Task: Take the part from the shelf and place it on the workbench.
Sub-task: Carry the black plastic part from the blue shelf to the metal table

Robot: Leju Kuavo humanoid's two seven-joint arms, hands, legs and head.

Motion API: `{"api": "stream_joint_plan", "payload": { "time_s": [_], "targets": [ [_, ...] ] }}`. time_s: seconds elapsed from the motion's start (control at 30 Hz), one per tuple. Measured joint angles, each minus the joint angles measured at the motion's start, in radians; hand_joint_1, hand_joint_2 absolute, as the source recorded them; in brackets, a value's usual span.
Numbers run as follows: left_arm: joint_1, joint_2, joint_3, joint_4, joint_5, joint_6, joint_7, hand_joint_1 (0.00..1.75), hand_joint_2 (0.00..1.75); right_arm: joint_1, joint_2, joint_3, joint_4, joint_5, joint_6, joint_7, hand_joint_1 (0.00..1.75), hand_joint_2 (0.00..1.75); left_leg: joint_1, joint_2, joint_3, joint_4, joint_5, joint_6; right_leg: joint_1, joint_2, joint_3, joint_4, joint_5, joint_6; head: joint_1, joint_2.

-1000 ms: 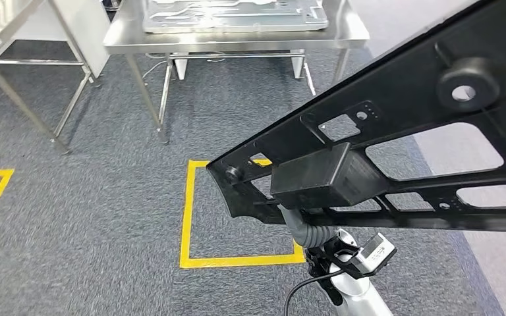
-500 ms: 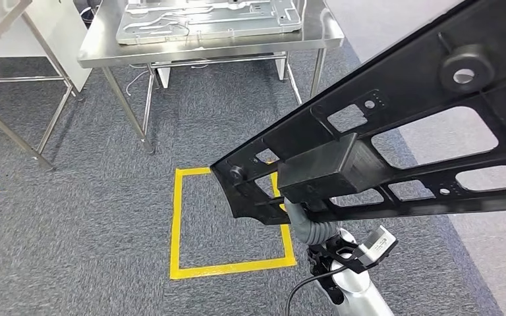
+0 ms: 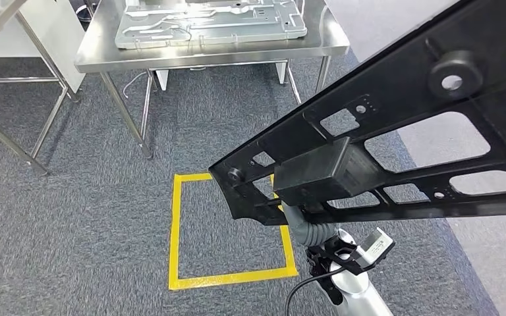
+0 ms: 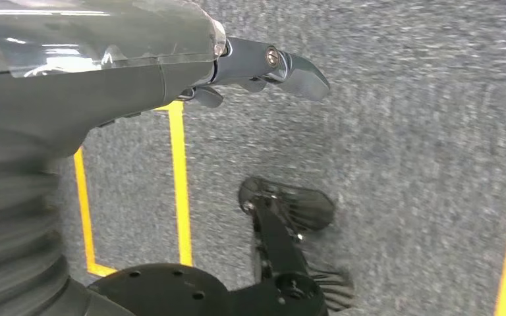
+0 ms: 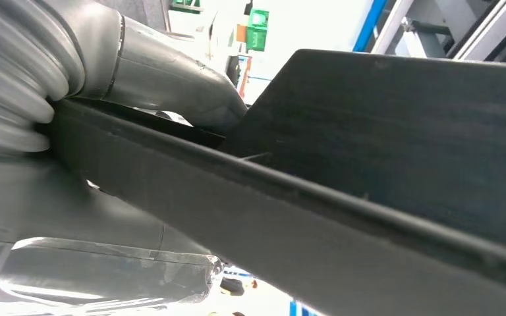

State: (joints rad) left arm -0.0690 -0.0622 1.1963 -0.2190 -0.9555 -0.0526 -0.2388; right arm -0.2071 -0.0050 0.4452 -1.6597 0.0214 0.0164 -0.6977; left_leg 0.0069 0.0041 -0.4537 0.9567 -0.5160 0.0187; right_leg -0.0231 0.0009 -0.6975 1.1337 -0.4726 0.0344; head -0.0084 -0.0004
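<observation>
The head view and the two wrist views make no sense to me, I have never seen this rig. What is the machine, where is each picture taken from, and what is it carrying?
This is a wheeled humanoid robot with two arms. The head view looks forward and down from high on its body: grey carpet, a yellow tape square, and a steel workbench ahead bearing a flat metal panel. The big black part, a plastic frame with cut-outs, is what it carries. The right wrist view sits close behind the right robot hand, which grips the part's edge. The left wrist view shows the left robot hand hanging over the carpet, holding nothing.
</observation>
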Motion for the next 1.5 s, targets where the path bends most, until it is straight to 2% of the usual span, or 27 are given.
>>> {"api": "stream_joint_plan", "payload": {
  "time_s": [0.07, 0.1, 0.2, 0.27, 0.37, 0.4, 0.43, 0.53, 0.57, 0.67, 0.73, 0.8, 0.87, 0.9, 0.93, 0.97, 1.0, 1.07, 1.1, 1.17, 1.23, 1.3, 1.37, 1.4, 1.43, 1.47, 1.5],
  "targets": [
    [0.0, 0.0, 0.0, 0.0, 0.0, 0.001, 0.0, 0.0, 1.75, 0.001, 0.0, 0.0, 0.001, 0.0, -0.001, 0.0, 1.75, 1.75, 0.001, 0.001, 0.022, 0.003, -0.023, -0.012, 0.004, -0.012, 0.029, -0.102, 0.075, -0.006, 0.0, 0.0],
    [-0.001, 0.0, 0.001, 0.0, 0.0, 0.003, 0.0, 0.0, 1.75, 0.002, 0.0, 0.0, 0.001, 0.0, -0.002, 0.0, 1.75, 1.75, 0.002, 0.003, 0.028, 0.004, -0.032, -0.019, 0.007, -0.014, 0.032, -0.119, 0.092, -0.012, 0.0, 0.0],
    [-0.006, 0.001, 0.001, 0.0, -0.001, 0.008, -0.001, 0.0, 1.75, 0.002, 0.0, -0.001, -0.004, -0.001, -0.009, 0.0, 1.75, 1.75, 0.007, 0.007, 0.02, 0.041, -0.026, -0.04, 0.015, -0.006, 0.044, -0.12, 0.08, -0.04, -0.001, 0.0],
    [-0.009, 0.0, 0.001, 0.0, -0.002, 0.01, -0.001, 0.0, 1.75, 0.001, 0.001, -0.001, -0.008, -0.002, -0.011, 0.0, 1.75, 1.75, 0.01, 0.006, -0.037, 0.142, -0.026, -0.048, 0.013, -0.003, 0.065, -0.128, 0.068, -0.054, -0.001, 0.0],
    [-0.007, -0.001, 0.001, 0.0, -0.003, 0.011, -0.001, 0.0, 1.75, 0.003, 0.0, -0.001, -0.009, -0.003, -0.012, 0.0, 1.75, 1.75, 0.012, 0.005, -0.158, 0.306, -0.104, -0.053, 0.017, 0.003, 0.091, -0.132, 0.046, -0.066, -0.001, 0.0],
    [-0.006, -0.001, 0.001, 0.0, -0.003, 0.011, -0.001, 0.0, 1.75, 0.006, 0.0, -0.001, -0.009, -0.003, -0.012, 0.0, 1.75, 1.75, 0.012, 0.005, -0.184, 0.323, -0.116, -0.053, 0.019, 0.006, 0.099, -0.131, 0.039, -0.067, -0.001, 0.0],
    [-0.005, -0.001, 0.001, 0.0, -0.003, 0.011, -0.001, 0.0, 1.75, 0.009, 0.0, -0.001, -0.009, -0.003, -0.013, 0.0, 1.75, 1.75, 0.012, 0.005, -0.196, 0.31, -0.101, -0.051, 0.021, 0.009, 0.107, -0.131, 0.033, -0.066, -0.001, 0.0],
    [-0.005, 0.0, 0.001, 0.0, -0.004, 0.012, -0.001, 0.0, 1.75, 0.015, 0.0, -0.001, -0.012, -0.002, -0.015, 0.0, 1.75, 1.75, 0.006, 0.004, -0.154, 0.131, 0.037, -0.034, 0.026, 0.013, 0.135, -0.131, 0.014, -0.062, -0.001, 0.0],
    [-0.006, 0.0, 0.001, 0.0, -0.004, 0.012, -0.001, 0.0, 1.75, 0.016, 0.0, -0.001, -0.013, -0.001, -0.017, 0.001, 1.75, 1.75, 0.002, 0.003, -0.14, 0.081, 0.059, -0.028, 0.026, 0.013, 0.138, -0.131, 0.01, -0.059, -0.001, 0.0],
    [-0.004, 0.001, 0.002, 0.0, -0.002, 0.013, -0.001, 0.0, 1.75, 0.022, 0.0, -0.001, -0.016, 0.005, -0.03, 0.012, 1.75, 1.75, -0.006, -0.002, -0.131, 0.044, 0.065, -0.013, 0.025, 0.012, 0.14, -0.133, 0.003, -0.041, -0.001, 0.0],
    [-0.003, 0.001, 0.003, 0.0, -0.001, 0.014, -0.001, 0.0, 1.75, 0.024, 0.0, -0.003, -0.02, 0.012, -0.04, 0.017, 1.75, 1.75, -0.001, -0.007, -0.119, 0.031, 0.075, -0.003, 0.025, 0.007, 0.142, -0.121, -0.012, -0.029, 0.0, 0.0],
    [-0.004, 0.0, 0.003, 0.0, -0.001, 0.014, -0.001, 0.0, 1.75, 0.025, 0.0, -0.007, -0.024, 0.017, -0.048, 0.02, 1.75, 1.75, 0.005, -0.014, -0.107, 0.017, 0.08, 0.003, 0.023, 0.004, 0.106, -0.04, -0.058, -0.02, 0.0, 0.0],
    [-0.005, 0.0, 0.003, 0.0, -0.001, 0.013, -0.002, 0.0, 1.75, 0.031, -0.002, -0.01, -0.024, 0.02, -0.056, 0.026, 1.75, 1.75, 0.005, -0.022, -0.104, 0.016, 0.078, 0.006, 0.017, 0.004, 0.031, 0.096, -0.113, -0.012, 0.0, 0.0],
    [-0.005, 0.0, 0.004, 0.0, -0.002, 0.013, -0.002, 0.0, 1.75, 0.034, -0.003, -0.011, -0.024, 0.022, -0.059, 0.03, 1.75, 1.75, 0.006, -0.029, -0.103, 0.017, 0.075, 0.006, 0.014, 0.004, 0.001, 0.14, -0.119, -0.008, 0.0, 0.0],
    [-0.004, 0.0, 0.004, 0.0, -0.002, 0.013, -0.002, 0.0, 1.75, 0.037, -0.005, -0.012, -0.023, 0.023, -0.063, 0.032, 1.75, 1.75, 0.006, -0.036, -0.101, 0.018, 0.072, 0.004, 0.01, 0.004, -0.011, 0.147, -0.105, -0.004, 0.0, 0.0],
    [-0.004, 0.0, 0.004, 0.0, -0.002, 0.012, -0.002, 0.0, 1.75, 0.039, -0.006, -0.014, -0.023, 0.026, -0.066, 0.033, 1.75, 1.75, 0.007, -0.044, -0.098, 0.02, 0.068, 0.002, 0.006, 0.005, -0.001, 0.113, -0.073, -0.002, 0.0, 0.0],
    [-0.004, -0.001, 0.004, 0.0, -0.003, 0.012, -0.002, 0.0, 1.75, 0.039, -0.006, -0.016, -0.023, 0.028, -0.068, 0.033, 1.75, 1.75, 0.008, -0.051, -0.094, 0.024, 0.063, 0.0, 0.003, 0.005, 0.026, 0.046, -0.029, 0.0, 0.0, 0.0],
    [-0.005, -0.001, 0.004, 0.0, -0.007, 0.01, -0.002, 0.0, 1.75, 0.04, -0.007, -0.022, -0.025, 0.025, -0.07, 0.029, 1.75, 1.75, 0.006, -0.062, -0.09, 0.033, 0.052, -0.009, 0.002, 0.008, 0.081, -0.079, 0.024, -0.003, 0.0, 0.0],
    [-0.005, -0.001, 0.004, 0.0, -0.01, 0.01, -0.003, 0.0, 1.75, 0.042, -0.007, -0.025, -0.027, 0.02, -0.07, 0.025, 1.75, 1.75, 0.006, -0.065, -0.09, 0.036, 0.047, -0.014, 0.003, 0.01, 0.095, -0.111, 0.032, -0.008, 0.0, 0.0],
    [-0.003, -0.001, 0.003, 0.0, -0.012, 0.01, -0.003, 0.0, 1.75, 0.045, -0.008, -0.027, -0.03, 0.007, -0.068, 0.016, 1.75, 1.75, 0.007, -0.069, -0.091, 0.036, 0.042, -0.027, 0.009, 0.012, 0.099, -0.122, 0.028, -0.022, 0.0, 0.0],
    [-0.002, 0.0, 0.003, 0.0, -0.013, 0.01, -0.004, 0.0, 1.75, 0.047, -0.008, -0.029, -0.034, -0.001, -0.068, 0.012, 1.75, 1.75, 0.01, -0.057, -0.089, 0.043, 0.032, -0.039, 0.008, 0.01, 0.106, -0.127, 0.027, -0.038, 0.0, 0.0],
    [-0.005, 0.0, 0.003, 0.0, -0.013, 0.01, -0.004, 0.0, 1.75, 0.049, -0.008, -0.031, -0.037, -0.004, -0.067, 0.011, 1.75, 1.75, 0.012, -0.03, -0.121, 0.12, -0.01, -0.047, 0.007, 0.006, 0.115, -0.132, 0.024, -0.05, 0.0, 0.0],
    [-0.007, 0.0, 0.003, 0.0, -0.014, 0.01, -0.004, 0.0, 1.75, 0.052, -0.008, -0.032, -0.039, -0.004, -0.067, 0.01, 1.75, 1.75, 0.012, -0.015, -0.197, 0.264, -0.071, -0.052, 0.011, 0.002, 0.12, -0.133, 0.019, -0.057, -0.001, 0.0],
    [-0.007, 0.0, 0.003, 0.0, -0.014, 0.01, -0.004, 0.0, 1.75, 0.055, -0.008, -0.032, -0.039, -0.004, -0.067, 0.01, 1.75, 1.75, 0.013, -0.013, -0.231, 0.322, -0.086, -0.053, 0.013, 0.0, 0.121, -0.133, 0.017, -0.059, -0.001, 0.0],
    [-0.006, 0.0, 0.003, 0.0, -0.014, 0.01, -0.004, 0.0, 1.75, 0.058, -0.008, -0.032, -0.039, -0.004, -0.068, 0.01, 1.75, 1.75, 0.012, -0.013, -0.249, 0.345, -0.082, -0.052, 0.015, -0.001, 0.123, -0.133, 0.014, -0.059, -0.001, 0.0],
    [-0.005, 0.0, 0.003, 0.0, -0.015, 0.009, -0.004, 0.0, 1.75, 0.06, -0.008, -0.033, -0.039, -0.003, -0.068, 0.009, 1.75, 1.75, 0.012, -0.013, -0.246, 0.328, -0.06, -0.049, 0.017, -0.001, 0.126, -0.133, 0.011, -0.059, -0.001, 0.0],
    [-0.005, 0.0, 0.003, 0.0, -0.016, 0.009, -0.004, 0.0, 1.75, 0.062, -0.008, -0.033, -0.039, -0.003, -0.068, 0.008, 1.75, 1.75, 0.011, -0.012, -0.222, 0.271, -0.023, -0.042, 0.019, -0.002, 0.131, -0.133, 0.008, -0.058, -0.001, 0.0]
  ]
}}
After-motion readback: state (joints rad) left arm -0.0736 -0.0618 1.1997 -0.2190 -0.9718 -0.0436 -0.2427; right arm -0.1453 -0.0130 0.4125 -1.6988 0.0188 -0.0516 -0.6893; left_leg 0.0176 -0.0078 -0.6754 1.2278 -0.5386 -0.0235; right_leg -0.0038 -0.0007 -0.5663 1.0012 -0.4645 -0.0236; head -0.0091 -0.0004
